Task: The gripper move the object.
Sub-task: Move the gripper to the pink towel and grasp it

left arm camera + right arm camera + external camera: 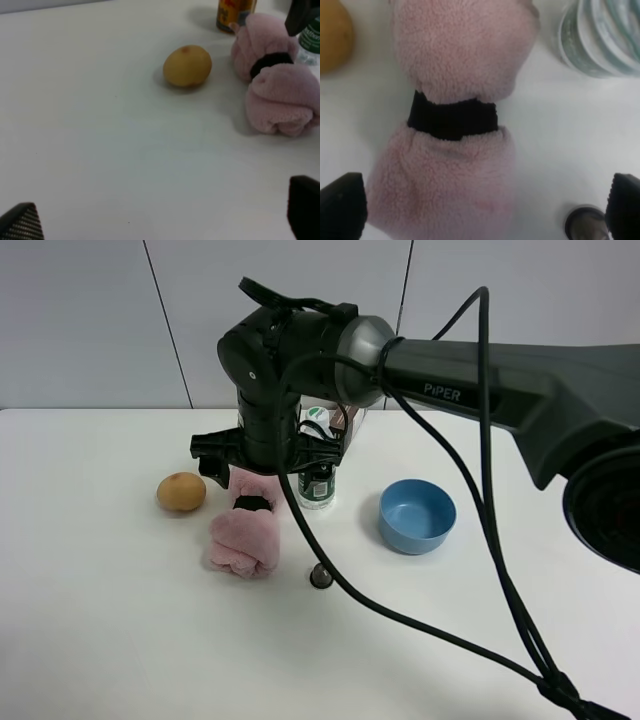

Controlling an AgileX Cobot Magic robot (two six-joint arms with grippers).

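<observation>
The pink rolled towel [243,540], cinched by a black band [452,117], lies on the white table [100,620] left of centre. It also shows in the left wrist view [280,95] and fills the right wrist view [455,165]. My right gripper [262,465] reaches across from the right and hovers straight above the towel's far half. It [480,210] is open, with its fingertips [342,207] wide apart on either side of the towel, not touching it. My left gripper [162,220] is open and empty over bare table, well short of the towel.
A tan round fruit [181,491] lies left of the towel. A green-labelled bottle [317,485] stands just right of it, with a small cap [320,576] in front. A blue bowl [416,515] sits further right. An orange can [234,14] stands behind the towel.
</observation>
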